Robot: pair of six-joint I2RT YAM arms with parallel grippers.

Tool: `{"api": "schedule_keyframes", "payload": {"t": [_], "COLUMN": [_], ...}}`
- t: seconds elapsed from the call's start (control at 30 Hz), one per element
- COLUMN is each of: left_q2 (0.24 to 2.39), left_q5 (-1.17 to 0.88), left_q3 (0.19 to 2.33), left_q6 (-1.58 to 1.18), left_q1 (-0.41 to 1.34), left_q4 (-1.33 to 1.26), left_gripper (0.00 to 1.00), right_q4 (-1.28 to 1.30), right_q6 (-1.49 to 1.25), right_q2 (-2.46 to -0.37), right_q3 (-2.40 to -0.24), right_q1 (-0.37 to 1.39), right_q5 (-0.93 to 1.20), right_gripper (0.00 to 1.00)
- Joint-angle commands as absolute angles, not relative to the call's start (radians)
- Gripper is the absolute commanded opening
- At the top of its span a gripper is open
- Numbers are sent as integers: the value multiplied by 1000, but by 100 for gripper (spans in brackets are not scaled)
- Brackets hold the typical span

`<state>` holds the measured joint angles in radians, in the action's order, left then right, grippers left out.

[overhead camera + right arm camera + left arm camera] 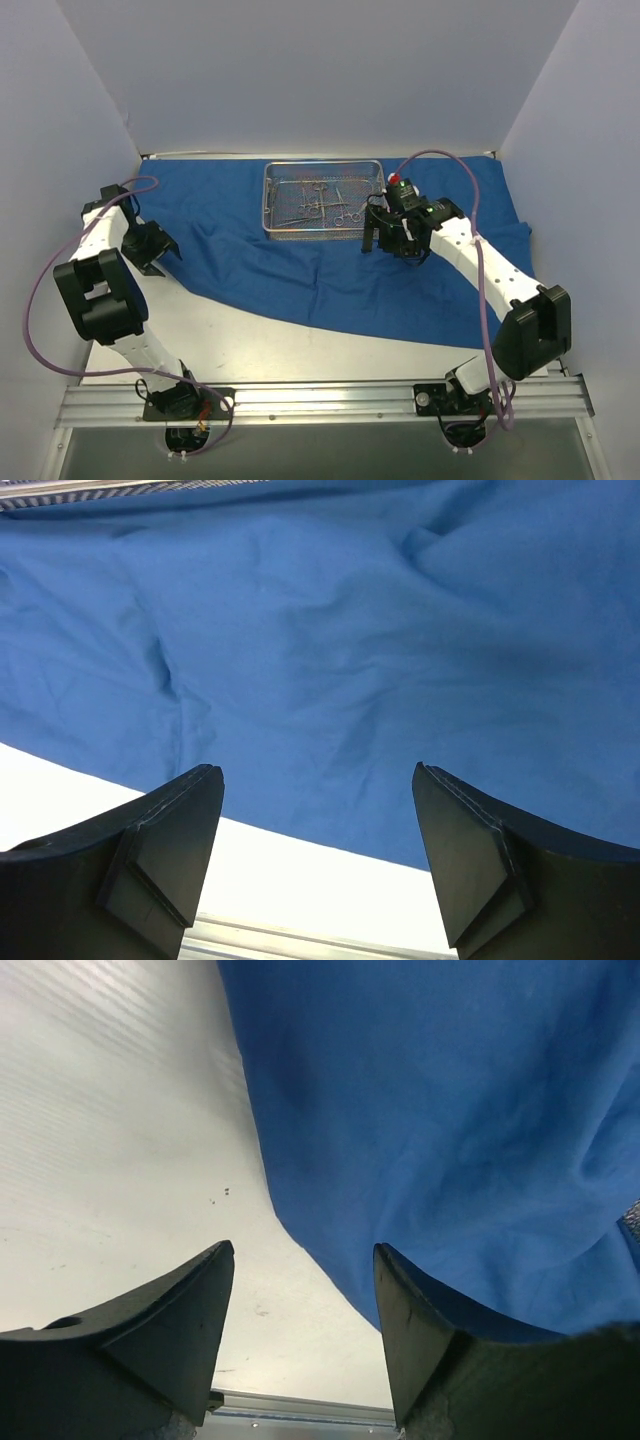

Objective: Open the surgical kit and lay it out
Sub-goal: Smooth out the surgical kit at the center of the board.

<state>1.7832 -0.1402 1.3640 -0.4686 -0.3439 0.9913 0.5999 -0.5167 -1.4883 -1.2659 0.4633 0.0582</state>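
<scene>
Two grippers, both empty, jaws spread wide in each wrist view. Blue cloth wrap (300, 270) is already opened flat over the far half of the table (250, 345). Its near edge runs on a slant, leaving bare tabletop at near left. Wire-mesh tray (266, 200) sits on the cloth at far centre, and the instruments (322, 203) lie inside it, crossed over one another. Right gripper (385, 243) hovers over the cloth just beside the tray's near right corner. Its wrist view shows wrinkled cloth (330, 630) and bare table between the fingers (180, 830), with a strip of tray edge at the top. Left gripper (150, 250) hangs at the cloth's left border, straddling the cloth edge (450, 1140) and bare table (110, 1110).

Judgement: unwrapping looks done, and the step in hand is lifting instruments out and setting them on the cloth. The right arm is better placed for it. Suggested approach: come down inside the tray from above, well off the mesh wall, with the jaws narrowed enough to clear neighbouring pieces. Take the rightmost instrument first, pinching across the shank rather than a ring handle so it does not swivel. Lift straight up until clear of the rim, since a crossed instrument may come along. Set each one on flat cloth near of the tray, well apart from the others and away from folds.
</scene>
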Motion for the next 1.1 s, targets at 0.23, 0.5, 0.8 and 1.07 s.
{"api": "schedule_keyframes", "payload": {"t": [0.23,0.5,0.8,1.07], "left_q2": [1962,2071,1695,1335], "left_q5": [-58,-9,140,224], "left_q3": [1474,1545,1379,1167], "left_q6": [-482,-479,-554,-699], "left_q1": [-325,-327,-353,-434], "left_q4": [947,982,1190,1471], "left_gripper": [66,20,2,2], "right_q4": [566,558,543,531], "right_q6": [-437,-434,-408,-380], "right_q2": [-1493,-1512,-1546,-1556], "right_q3": [-1315,-1308,-1315,-1299], "right_q1": [433,400,405,407], "right_q5": [115,130,187,265], "right_gripper": [78,78,78,78]}}
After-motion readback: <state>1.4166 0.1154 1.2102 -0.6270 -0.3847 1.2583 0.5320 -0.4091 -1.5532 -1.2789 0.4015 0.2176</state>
